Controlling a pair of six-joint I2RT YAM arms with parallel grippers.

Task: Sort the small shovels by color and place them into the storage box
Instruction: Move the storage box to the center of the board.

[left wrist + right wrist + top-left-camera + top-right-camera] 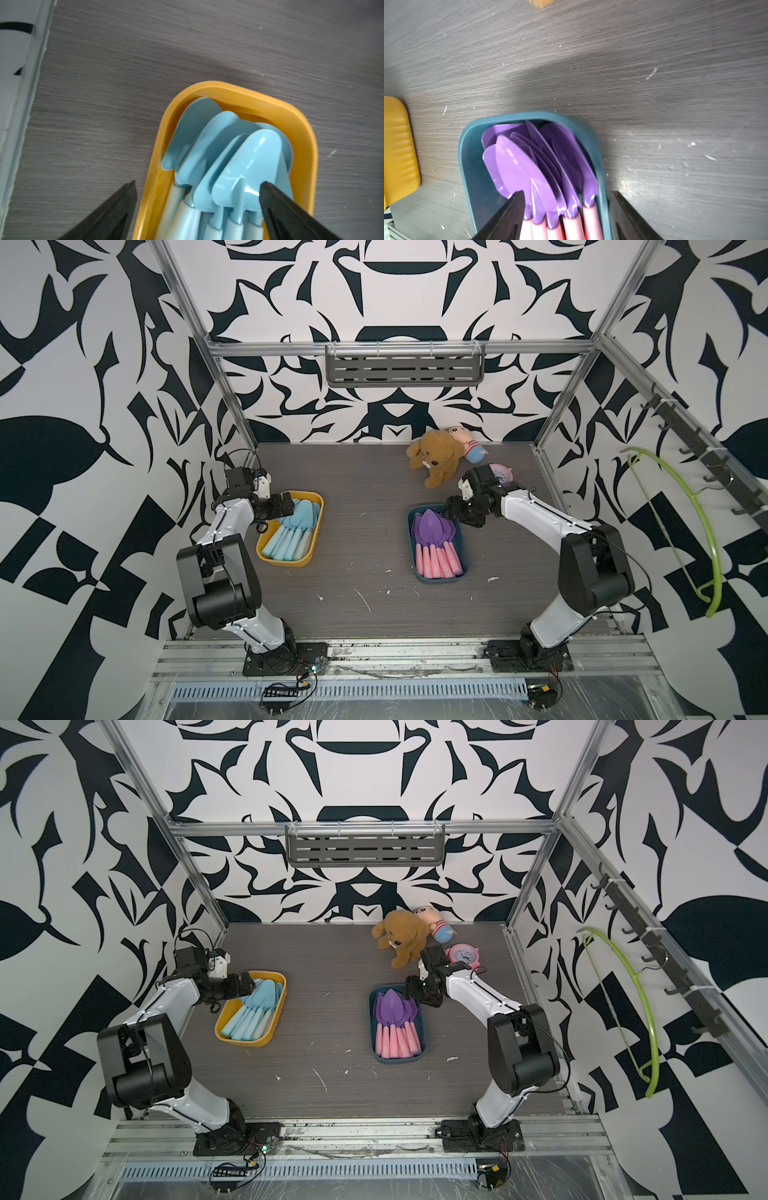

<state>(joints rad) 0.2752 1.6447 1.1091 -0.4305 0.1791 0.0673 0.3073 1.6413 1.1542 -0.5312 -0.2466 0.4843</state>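
Black fingers (116, 212) of the left gripper (197, 187) stand wide apart, holding nothing. One tip is over the top blade of the light blue shovels (228, 162) stacked in the yellow box (299, 133), and its mate is outside the box above the worktop (104, 104). Well apart from it, the right gripper (566, 195) is also parted and empty, straddling one side wall of the teal box (471, 166), which holds the purple shovels (517, 166) with their pink handles side by side.
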